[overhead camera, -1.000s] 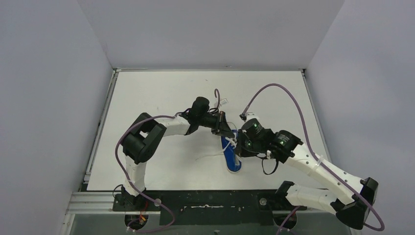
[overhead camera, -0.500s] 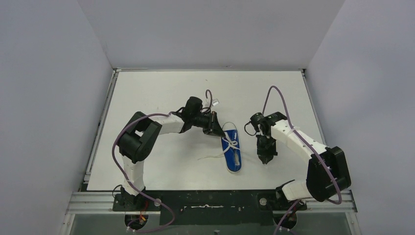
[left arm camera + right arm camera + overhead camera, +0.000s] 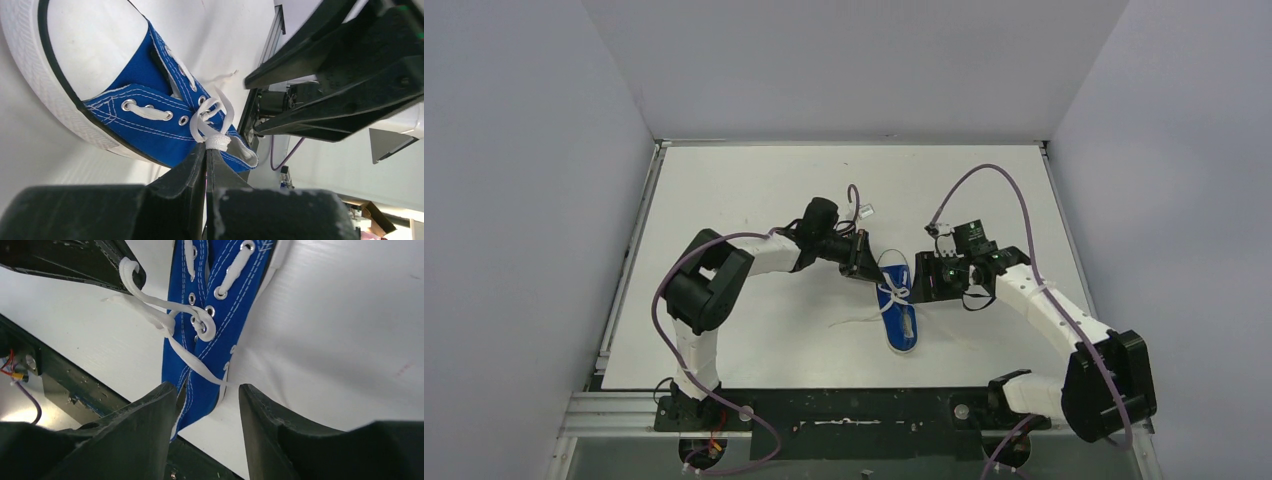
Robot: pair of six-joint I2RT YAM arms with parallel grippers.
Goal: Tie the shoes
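The blue sneaker (image 3: 898,308) lies on the white table (image 3: 744,190), between the two grippers. My left gripper (image 3: 865,266) is at its left side, shut on a white lace (image 3: 218,142) just beside the eyelets of the shoe (image 3: 150,117). My right gripper (image 3: 924,287) is at its right side, open and empty, jaws spread near the shoe's laces. A loose knot of lace (image 3: 200,326) sits between the eyelet rows. One lace tail (image 3: 854,318) trails left on the table. The right gripper (image 3: 207,392) holds nothing.
A dark metal rail (image 3: 854,410) runs along the near table edge with both arm bases. Grey walls close in the left, right and back. Purple cables (image 3: 984,175) loop above the arms. The left gripper's body (image 3: 75,260) is close to the right one.
The right gripper left the shoe and swung out to the right, then came back beside it, open. The left gripper shifted slightly left, then held still on the lace.
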